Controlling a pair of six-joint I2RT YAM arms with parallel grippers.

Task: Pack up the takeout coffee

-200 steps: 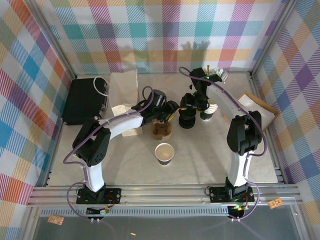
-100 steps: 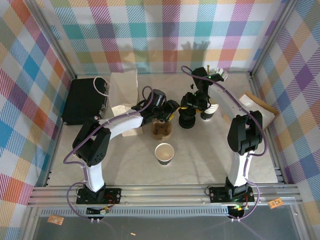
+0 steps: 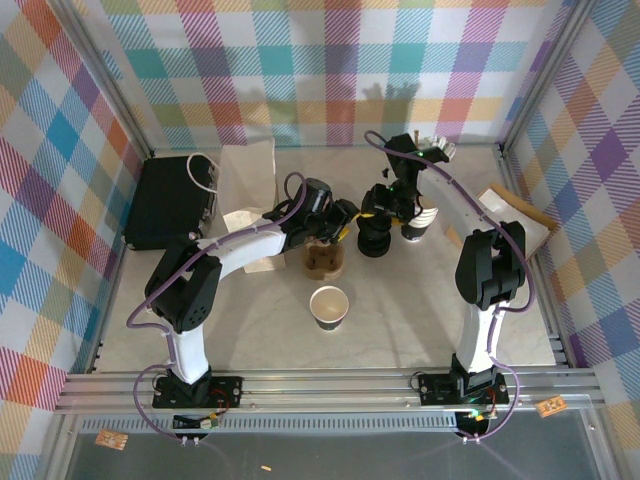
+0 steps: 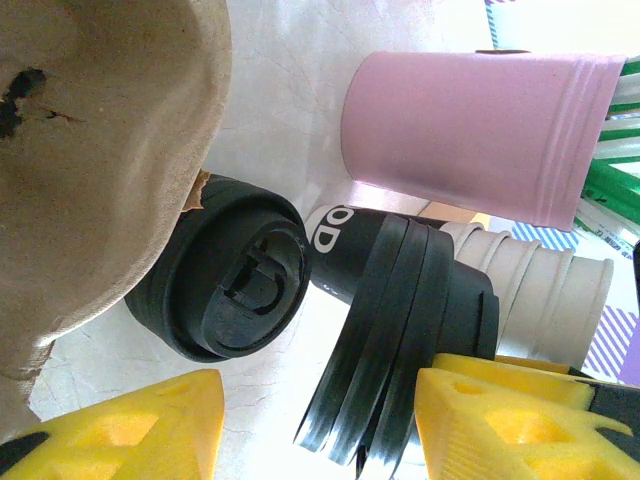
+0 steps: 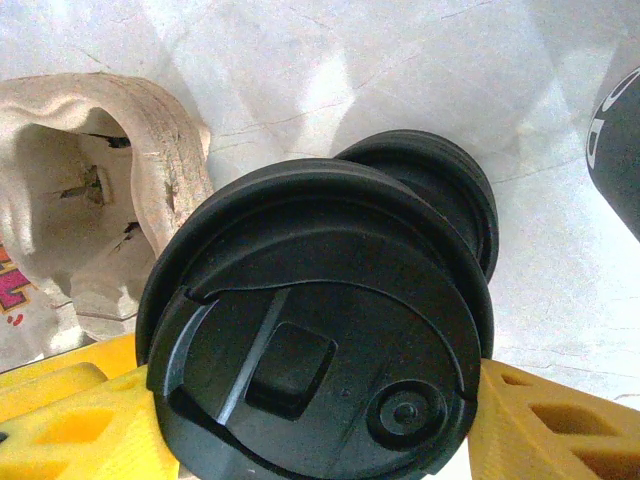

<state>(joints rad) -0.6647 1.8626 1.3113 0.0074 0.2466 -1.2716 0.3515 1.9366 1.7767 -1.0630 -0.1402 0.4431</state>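
Pale surface [image 3: 420, 320]: right pincer [image 5: 310, 415] clamps a black lid [image 5: 300, 330] over the lid stack [image 5: 440, 190]; left pincer [image 4: 315, 430], cannot tell. I'd lift straight, then centre it on the unlidded takeout coffee [image 3: 329, 307] near the carrier [image 3: 323, 260].

The pale surface [image 3: 400, 320] carries an open paper cup [image 3: 329, 307] near its middle. A brown pulp tray [image 3: 323, 261] lies just behind it, with a stack of black lids [image 3: 372, 241] beside that. A black box [image 3: 170, 203] sits far left and a paper bag [image 3: 515, 212] far right.
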